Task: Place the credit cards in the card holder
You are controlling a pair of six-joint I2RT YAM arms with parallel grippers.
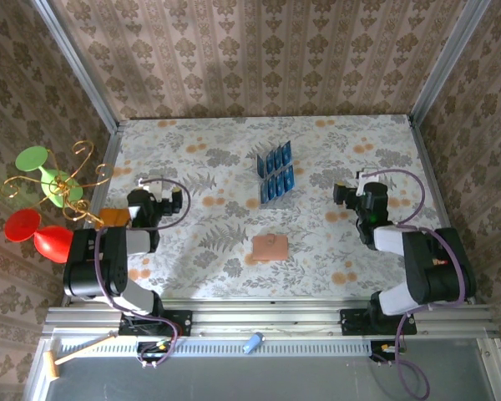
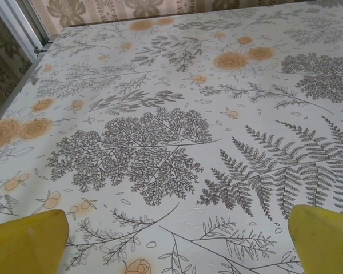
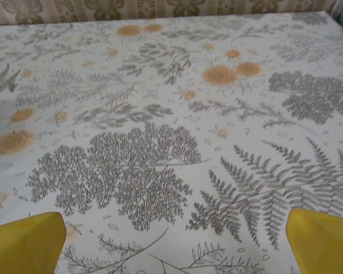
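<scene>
Nearest, on the metal rail in front of the arm bases, lie a small blue cylinder (image 1: 252,342) and, to the left, a wooden mallet (image 1: 64,358). On the flowered table cloth (image 1: 334,142) just past the bases, the card holder (image 1: 269,247) lies flat and closed, about midway between the two arms and touching neither. A flat orange-brown square (image 1: 114,217) sits at the left edge, just beside the left arm's wrist. Both arms are folded, elbows drawn back over their bases and forearms reaching forward. The left gripper (image 2: 171,240) hangs low over bare cloth, its yellow fingers (image 2: 26,240) spread wide at the lower corners of the wrist view with nothing between them. The right gripper (image 3: 171,242) is posed alike, its fingers (image 3: 23,242) wide apart and empty. Farther on, the credit cards (image 1: 275,171) stand on edge in two short rows, well apart from the card holder and both grippers. Outside the left rail is a gilt wire ornament (image 1: 50,184) with green and red flared, vase-like shapes.
</scene>
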